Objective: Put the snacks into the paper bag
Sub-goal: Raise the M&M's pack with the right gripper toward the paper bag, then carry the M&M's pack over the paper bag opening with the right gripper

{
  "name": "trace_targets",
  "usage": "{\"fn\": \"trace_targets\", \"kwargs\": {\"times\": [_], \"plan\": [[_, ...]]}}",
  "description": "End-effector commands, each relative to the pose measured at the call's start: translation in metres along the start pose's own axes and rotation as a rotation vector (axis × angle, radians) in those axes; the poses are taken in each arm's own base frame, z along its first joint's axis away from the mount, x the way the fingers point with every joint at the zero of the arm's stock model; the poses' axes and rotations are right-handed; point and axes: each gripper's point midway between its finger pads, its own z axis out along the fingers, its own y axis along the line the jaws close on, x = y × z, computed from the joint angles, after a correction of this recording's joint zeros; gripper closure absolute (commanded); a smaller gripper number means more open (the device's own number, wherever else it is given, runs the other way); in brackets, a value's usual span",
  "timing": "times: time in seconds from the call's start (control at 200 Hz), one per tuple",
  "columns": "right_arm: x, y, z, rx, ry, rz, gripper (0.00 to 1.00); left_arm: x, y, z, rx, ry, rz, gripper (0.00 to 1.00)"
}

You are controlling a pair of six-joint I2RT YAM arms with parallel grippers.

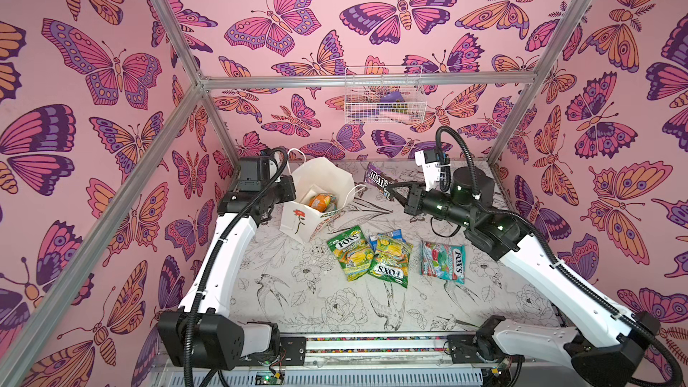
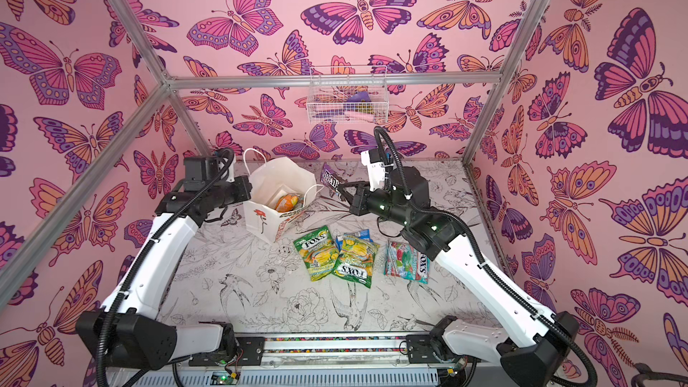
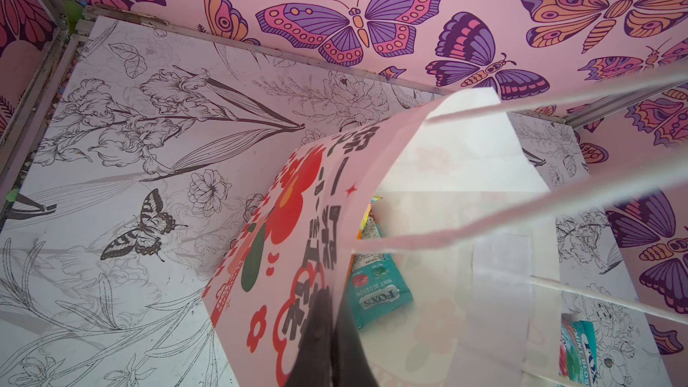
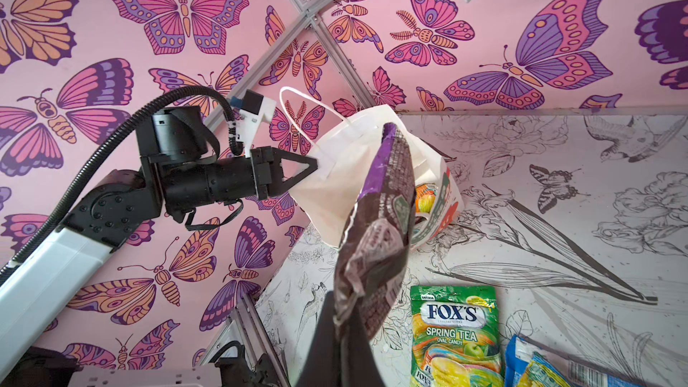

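The white paper bag (image 1: 324, 176) (image 2: 277, 180) stands open at the back left, tilted, with a red flower on its front. My left gripper (image 1: 291, 185) (image 3: 333, 301) is shut on its rim. Inside lie an orange packet (image 1: 320, 201) and a teal FOX'S packet (image 3: 379, 292). My right gripper (image 1: 389, 190) (image 4: 340, 314) is shut on the dark purple wrapper (image 1: 375, 176) (image 4: 383, 225), held up just right of the bag. On the table lie two green-yellow FOX'S bags (image 1: 348, 253) (image 1: 391, 264), a blue-white packet (image 1: 389, 235) under one of them, and a teal FOX'S bag (image 1: 443, 263).
A white wire basket (image 1: 383, 102) with a few items hangs on the back wall above the table. Metal frame posts stand at the back corners. A rail with both arm bases runs along the table's front edge.
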Motion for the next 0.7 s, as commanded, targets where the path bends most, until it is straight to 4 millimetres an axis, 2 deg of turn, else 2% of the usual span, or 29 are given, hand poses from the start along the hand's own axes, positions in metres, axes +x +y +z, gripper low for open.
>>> {"fn": "trace_targets", "kwargs": {"times": [0.0, 0.501, 0.691], "plan": [[-0.018, 0.024, 0.0, -0.047, -0.05, -0.082, 1.0, -0.008, -0.003, -0.008, 0.021, -0.045, -0.003, 1.0], [-0.011, 0.061, 0.029, -0.093, 0.013, -0.187, 1.0, -0.009, -0.002, -0.008, 0.022, -0.046, -0.003, 1.0], [-0.002, 0.062, 0.044, -0.087, 0.05, -0.205, 1.0, -0.009, -0.003, -0.008, 0.023, -0.047, -0.003, 1.0]]}}
